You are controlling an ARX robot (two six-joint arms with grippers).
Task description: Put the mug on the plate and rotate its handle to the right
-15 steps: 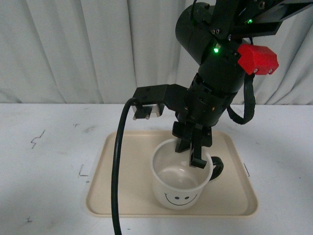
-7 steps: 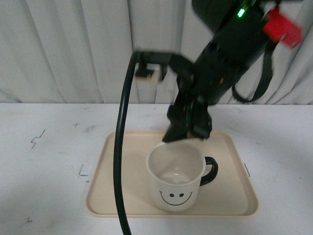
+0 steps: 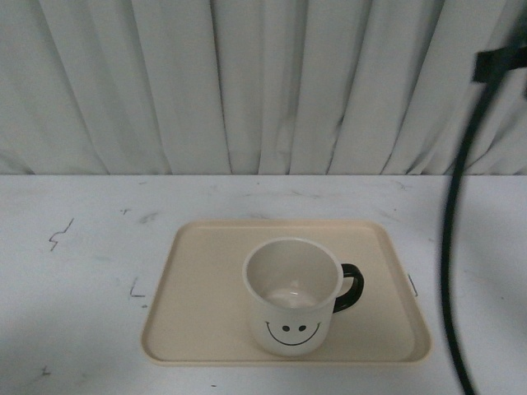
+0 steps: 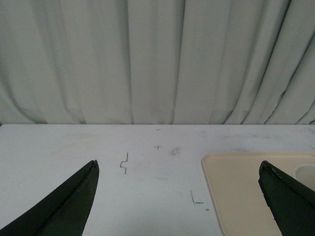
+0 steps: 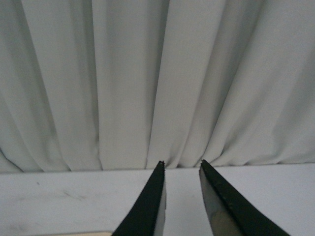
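Observation:
The white mug stands upright on the beige plate in the front view, smiley face toward the camera. Its black handle points to the right. Neither gripper shows in the front view; only a black cable hangs at the right. In the left wrist view my left gripper is open wide and empty above the table, with the plate's corner and a sliver of the mug's rim near one finger. In the right wrist view my right gripper is open a little, empty, facing the curtain.
A white table with small black marks lies under everything. A pale pleated curtain closes off the back.
The right arm has lifted away from the mug and gone up and right out of the front view. The mug stays on the plate, handle to the right.

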